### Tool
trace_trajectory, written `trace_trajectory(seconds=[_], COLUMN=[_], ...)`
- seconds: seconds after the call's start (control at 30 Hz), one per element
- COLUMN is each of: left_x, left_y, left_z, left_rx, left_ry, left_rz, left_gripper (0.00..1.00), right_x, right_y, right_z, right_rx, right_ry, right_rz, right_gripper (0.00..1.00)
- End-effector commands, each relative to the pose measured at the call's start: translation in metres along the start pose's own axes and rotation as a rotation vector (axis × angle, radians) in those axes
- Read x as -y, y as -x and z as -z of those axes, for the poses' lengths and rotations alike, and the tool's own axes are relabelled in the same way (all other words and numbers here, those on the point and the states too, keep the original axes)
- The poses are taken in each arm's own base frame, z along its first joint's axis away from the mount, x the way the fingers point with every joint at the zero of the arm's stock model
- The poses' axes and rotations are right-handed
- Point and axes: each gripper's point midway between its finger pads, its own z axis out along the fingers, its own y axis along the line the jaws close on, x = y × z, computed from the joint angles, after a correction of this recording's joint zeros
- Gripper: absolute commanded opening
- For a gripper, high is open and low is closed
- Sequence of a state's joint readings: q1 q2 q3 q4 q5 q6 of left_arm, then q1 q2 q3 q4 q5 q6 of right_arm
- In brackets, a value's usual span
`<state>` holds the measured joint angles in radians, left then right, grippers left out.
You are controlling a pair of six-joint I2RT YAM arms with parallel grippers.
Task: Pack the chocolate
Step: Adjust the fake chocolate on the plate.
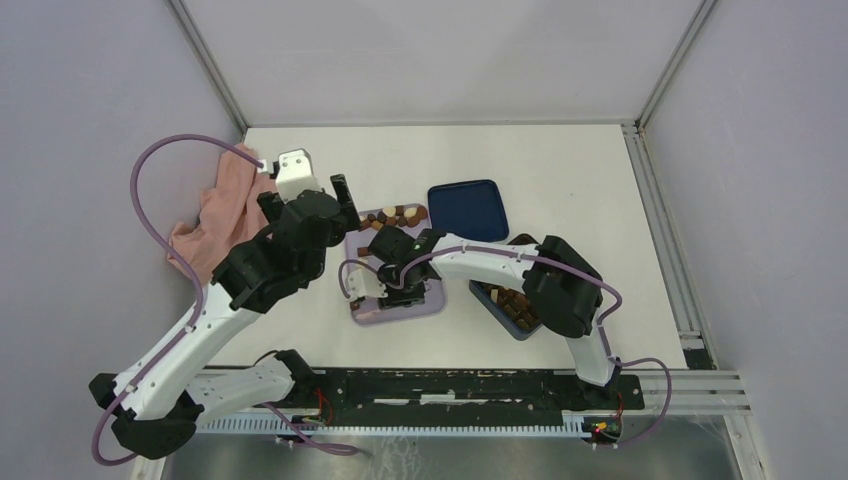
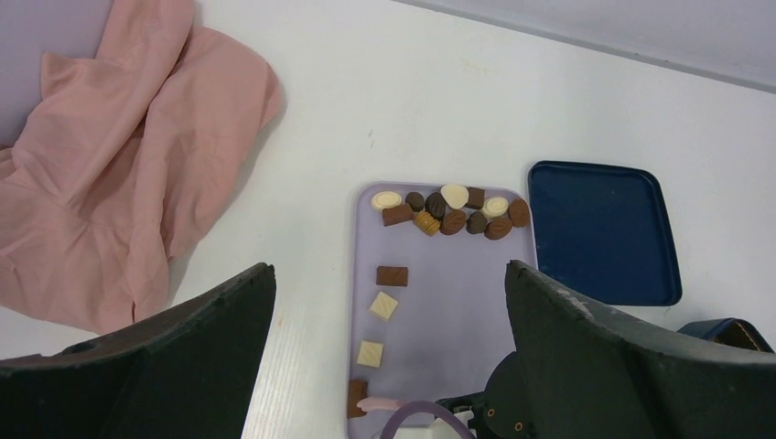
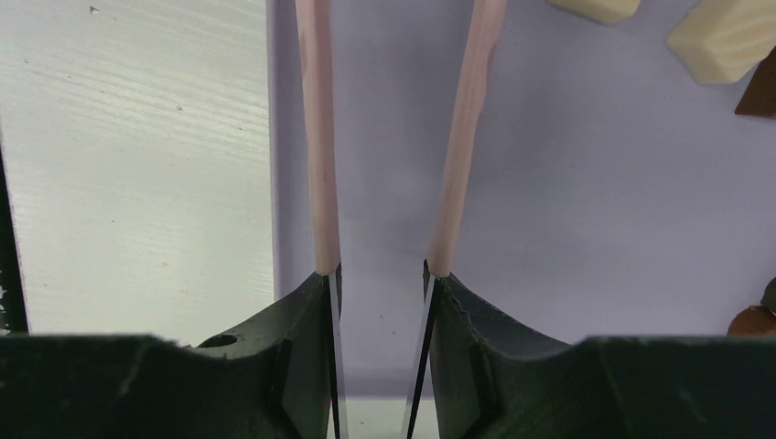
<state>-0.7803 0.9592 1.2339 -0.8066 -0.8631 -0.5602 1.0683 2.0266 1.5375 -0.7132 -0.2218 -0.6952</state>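
Right wrist view showed the right hand (image 3: 380,274) partly closed on a pair of slim pink plastic tongs (image 3: 317,137). One pink arm lay against each black finger, and both ran forward out of the frame. Below them lay a flat lilac rectangular tray (image 3: 549,201). A few of the small bite-size chocolate pieces (image 3: 723,41), cream-white and brown, sat on it at the right edge of that view.

From the left wrist, the left hand (image 2: 389,267) stood wide and held nothing, raised to the left of the tray's far end. Most of the chocolate was clustered along the tray's far edge, and four more pieces trailed down its left side. A pink tong tip lay just beside the nearest brown one; whether they touched could not be told.

Just right of the tray lay a dark blue shallow lid with rounded corners (image 2: 604,229). Near it stood a dark blue box with brown compartments (image 1: 512,308) holding more chocolate, partly hidden under the right arm. A crumpled pale pink cloth (image 2: 119,165) lay well to the left.

All of it rested on a white table (image 1: 560,160) with a fine straight grain. Plain lilac-grey walls (image 1: 90,110) enclosed the table, with grey metal framing bars (image 1: 207,62) at the corners. A black mounting rail (image 1: 450,385) ran along the near edge.
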Motion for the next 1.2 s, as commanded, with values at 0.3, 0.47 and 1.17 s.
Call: trace_trajectory(seconds=[0.3,0.47,1.17], left_x=[-0.005,-0.004,-0.003], left_y=[0.029,0.027,0.023], left_z=[0.007,0.006,0.004], left_rx=[0.084,0.082,0.078], left_ry=[0.003,0.002,-0.003], left_rz=[0.038,0.031,0.027], left_gripper=[1.0,1.0,1.0], right_x=[0.02,0.019,0.019], right_y=[0.02,0.017,-0.013], right_z=[0.033,0.038,0.011], right_rx=[0.051,0.048,-0.047], right_ry=[-0.105,-0.116,-0.099], right_rz=[0.003,0.002,-0.035], right_gripper=[0.43,0.43,0.43])
